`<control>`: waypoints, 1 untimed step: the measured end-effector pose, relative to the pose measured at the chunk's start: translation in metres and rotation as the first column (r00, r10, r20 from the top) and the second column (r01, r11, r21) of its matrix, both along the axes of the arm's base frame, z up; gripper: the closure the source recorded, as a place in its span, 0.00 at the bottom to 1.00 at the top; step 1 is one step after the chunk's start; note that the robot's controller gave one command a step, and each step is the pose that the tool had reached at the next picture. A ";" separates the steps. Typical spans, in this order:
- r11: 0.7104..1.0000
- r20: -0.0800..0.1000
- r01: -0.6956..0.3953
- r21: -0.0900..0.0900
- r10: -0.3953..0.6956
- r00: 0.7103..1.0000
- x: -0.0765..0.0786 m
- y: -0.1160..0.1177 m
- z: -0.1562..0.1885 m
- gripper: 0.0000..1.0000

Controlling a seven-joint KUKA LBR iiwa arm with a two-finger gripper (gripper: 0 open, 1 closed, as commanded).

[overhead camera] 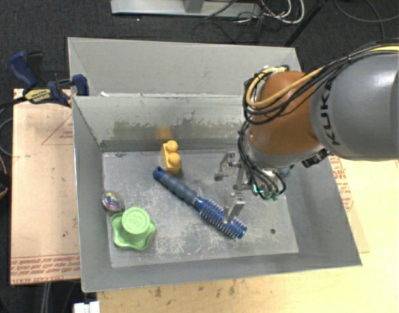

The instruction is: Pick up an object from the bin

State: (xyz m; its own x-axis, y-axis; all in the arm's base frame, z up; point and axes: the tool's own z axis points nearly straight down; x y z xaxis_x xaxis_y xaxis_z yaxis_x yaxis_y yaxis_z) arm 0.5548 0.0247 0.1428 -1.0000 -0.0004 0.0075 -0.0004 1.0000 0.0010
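Grey bin (88, 175) containing blue brush (186, 193), yellow toy (171, 156), green cap (133, 227), shiny marble (111, 201), gripper (231, 186) spread apart, empty, above brush bristles

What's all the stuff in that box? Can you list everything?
Grey metal bin: one, grey, centre of view.
Blue plastic bristle brush: one, blue, slanting across the bin's floor.
Yellow plastic toy block: one, yellow, by the back wall.
Green round ridged lid: one, green, front left.
Small shiny ball: one, silvery, left, beside the lid.
Robot arm: one, grey with orange cover, from the right.
Gripper: one, metal, open, over the brush's bristle end.
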 end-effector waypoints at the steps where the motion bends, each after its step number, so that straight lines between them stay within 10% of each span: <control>1: 0.986 0.012 -0.168 -0.002 0.168 0.986 0.021 0.054 -0.068 0.00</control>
